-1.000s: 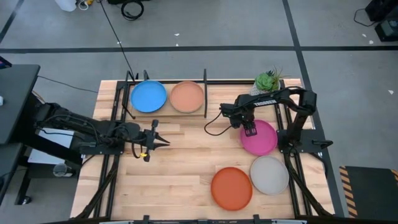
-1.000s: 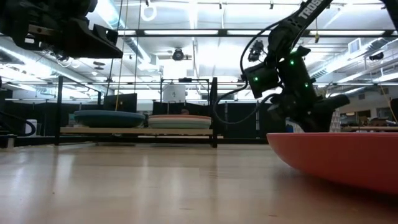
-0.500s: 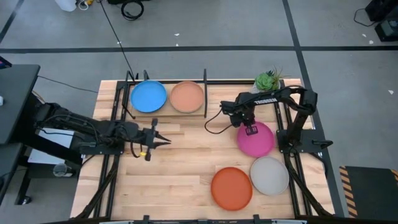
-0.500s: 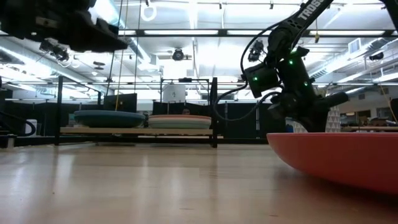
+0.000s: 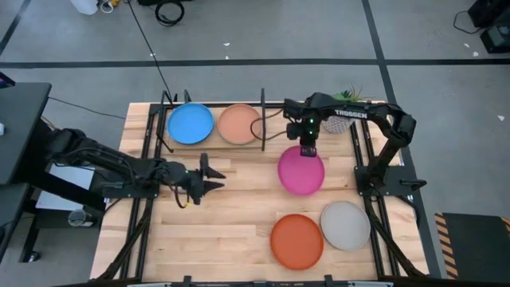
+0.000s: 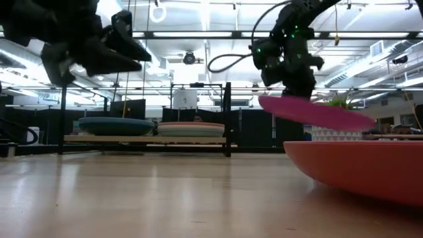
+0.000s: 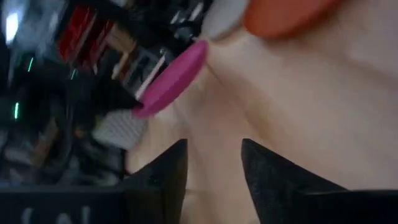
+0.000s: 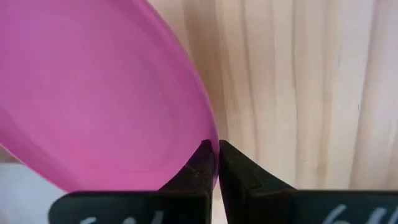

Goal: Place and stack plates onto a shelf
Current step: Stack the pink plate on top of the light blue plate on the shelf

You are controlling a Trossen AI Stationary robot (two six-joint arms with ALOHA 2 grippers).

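My right gripper is shut on the magenta plate, which is in the air over the table's middle right, also seen in the low view. My left gripper is open and empty above the table's left middle, its fingers pointing right. The black shelf stands at the far left. A bright blue plate tops the stack in its left bay and a peach plate tops the one in its right bay. An orange plate and a grey plate lie flat on the table at the near right. My right gripper pinches the magenta plate's rim at its far side, one finger on each face of the rim. The fingers come from above and from the far side, slanting down. The plate is lifted clear of the table and tilted, its free side lower than the held side.
A small potted green plant stands at the far right, partly behind my right arm. Black arm frames run along both side edges of the table. Bare wood lies between the shelf and the orange plate.
My right gripper has lifted the magenta plate off the table and carried it left and toward the far edge, nearer the shelf. The plate now hangs tilted, clear of the table. My left gripper has turned about its wrist and stayed in about the same place.
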